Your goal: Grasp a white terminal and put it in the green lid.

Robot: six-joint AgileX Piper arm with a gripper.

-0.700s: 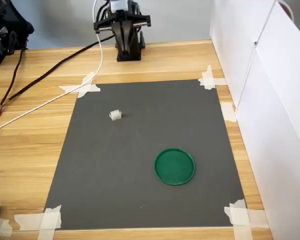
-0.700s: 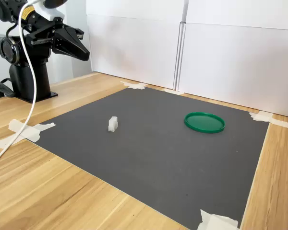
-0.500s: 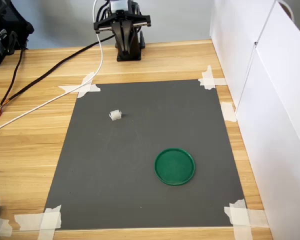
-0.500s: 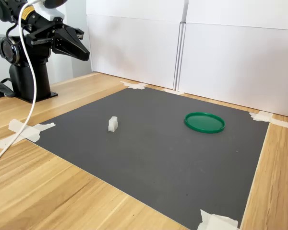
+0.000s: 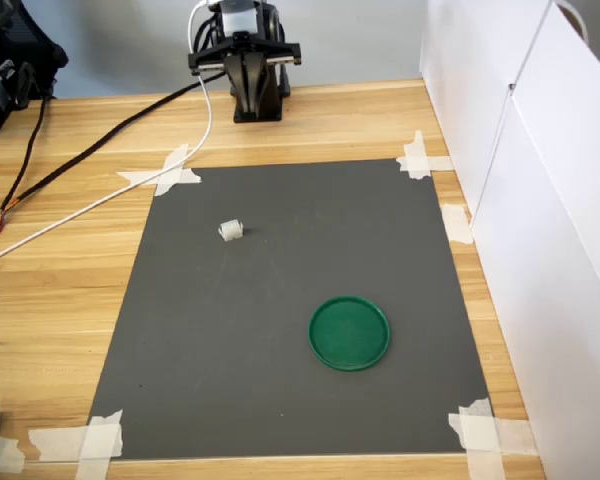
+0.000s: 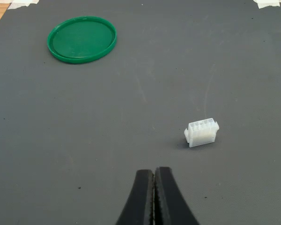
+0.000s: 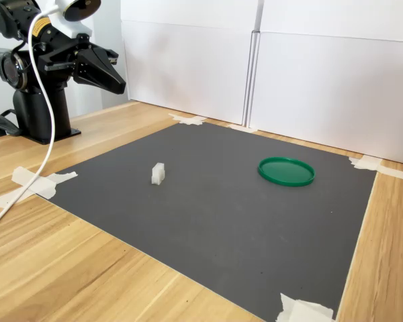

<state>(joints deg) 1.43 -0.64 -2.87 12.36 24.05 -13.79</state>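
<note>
One white terminal at 10 o'clock from green lid, well apart on mat, end effector w/ tips together, raised.

- My gripper is black, its two fingers pressed flat together in the wrist view, with black housing behind it in the second exterior view.
- The white terminal is plain milky white, with a row of small square cells on one face.
- The green lid is a deep, even green, rim and floor alike.
- The mat is flat dark grey with a few pale scuffs.
- The tape strips at its corners are off-white.
- The table is light yellow wood with fine grain lines.
- The wall panels are white.
- One cable is white, another black.
</note>
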